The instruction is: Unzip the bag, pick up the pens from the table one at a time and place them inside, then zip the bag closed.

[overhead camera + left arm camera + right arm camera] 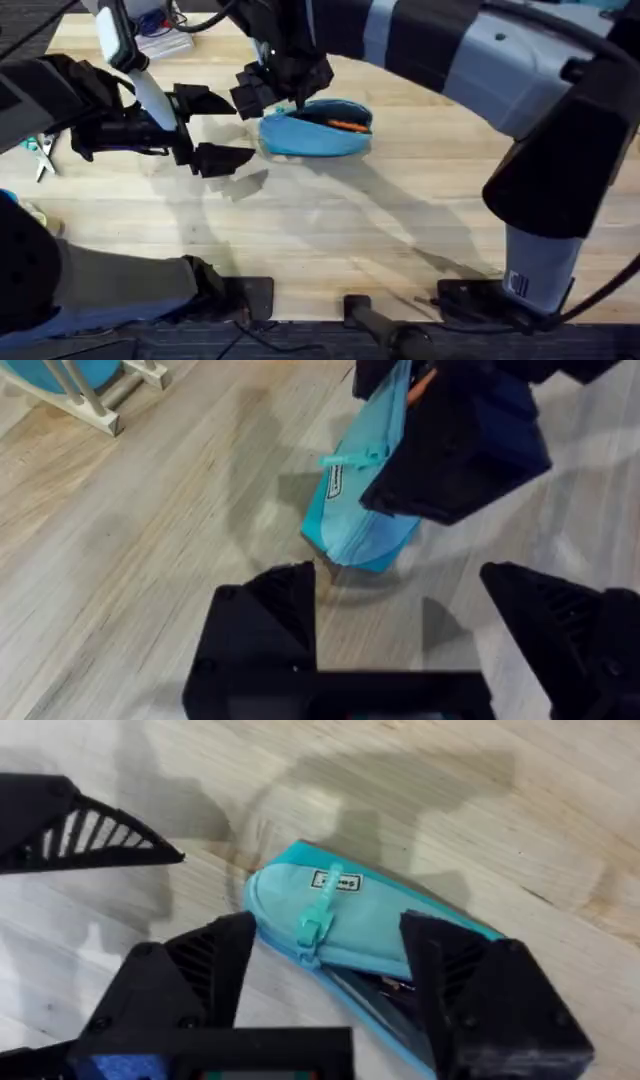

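Lying on the pale plank surface (330,230) toward the far middle, the bag (318,128) rests on its side with its zipper partly open, and an orange pen (348,125) shows inside through the gap. A small label sits on the pouch near its left end, beside the light blue zipper pull (318,916), but its writing is too small to read. The pouch's left end is closed and rounded; its right stretch gapes, with dark contents visible within. Bare planks spread wide on the near side of the pouch and to its right, while the left side is crowded by both arms. The right claw (262,88) hangs over the pouch's left end, its black fingers (215,960) spread apart on either side of the zipper line and gripping nothing; whether they touch the fabric cannot be told. The left claw (212,128) sits just left of the pouch, its jaws wide apart and empty, one finger on the far side and one on the near side, clear of the bag. At the far left edge of the surface lies a pair of scissors (42,152), and a light blue disc on a white stand (85,382) stands beyond the left claw.
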{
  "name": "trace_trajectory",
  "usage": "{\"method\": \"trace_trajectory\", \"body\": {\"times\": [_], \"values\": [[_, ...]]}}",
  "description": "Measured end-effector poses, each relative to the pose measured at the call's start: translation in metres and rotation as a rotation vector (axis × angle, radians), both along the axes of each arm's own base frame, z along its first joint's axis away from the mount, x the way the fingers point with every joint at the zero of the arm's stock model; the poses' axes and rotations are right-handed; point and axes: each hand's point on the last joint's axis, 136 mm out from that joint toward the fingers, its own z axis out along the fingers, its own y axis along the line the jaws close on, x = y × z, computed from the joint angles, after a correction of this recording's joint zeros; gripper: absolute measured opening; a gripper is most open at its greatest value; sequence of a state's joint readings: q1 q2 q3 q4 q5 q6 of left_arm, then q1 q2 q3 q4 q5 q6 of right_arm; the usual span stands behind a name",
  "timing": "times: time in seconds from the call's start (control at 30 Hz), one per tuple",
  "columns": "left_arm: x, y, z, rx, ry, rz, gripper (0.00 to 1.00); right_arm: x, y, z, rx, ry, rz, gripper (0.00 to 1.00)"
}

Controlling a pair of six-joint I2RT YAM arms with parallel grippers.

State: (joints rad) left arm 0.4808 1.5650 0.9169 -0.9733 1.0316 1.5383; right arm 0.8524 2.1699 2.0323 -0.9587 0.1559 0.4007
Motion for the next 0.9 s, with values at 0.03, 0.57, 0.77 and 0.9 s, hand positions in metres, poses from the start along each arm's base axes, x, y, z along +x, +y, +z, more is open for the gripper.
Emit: {"method": "trace_trajectory", "body": {"times": [0.03,0.57,0.77,0.9], "values": [[0.0,0.0,0.0,0.0,0.0,0.0,0.994,0.0,0.0001,-0.0005,-0.001,0.001,0.0,0.837],[0.0,0.0,0.0,0.0,0.0,0.0,0.993,-0.0034,0.0003,-0.0016,-0.002,0.015,0.006,0.371],[0.0,0.0,0.0,0.0,0.0,0.0,0.993,-0.0043,-0.0004,-0.002,-0.005,0.019,0.006,0.121],[0.0,0.0,0.0,0.0,0.0,0.0,0.993,-0.0044,-0.0007,-0.002,-0.006,0.019,0.005,0.031]]}}
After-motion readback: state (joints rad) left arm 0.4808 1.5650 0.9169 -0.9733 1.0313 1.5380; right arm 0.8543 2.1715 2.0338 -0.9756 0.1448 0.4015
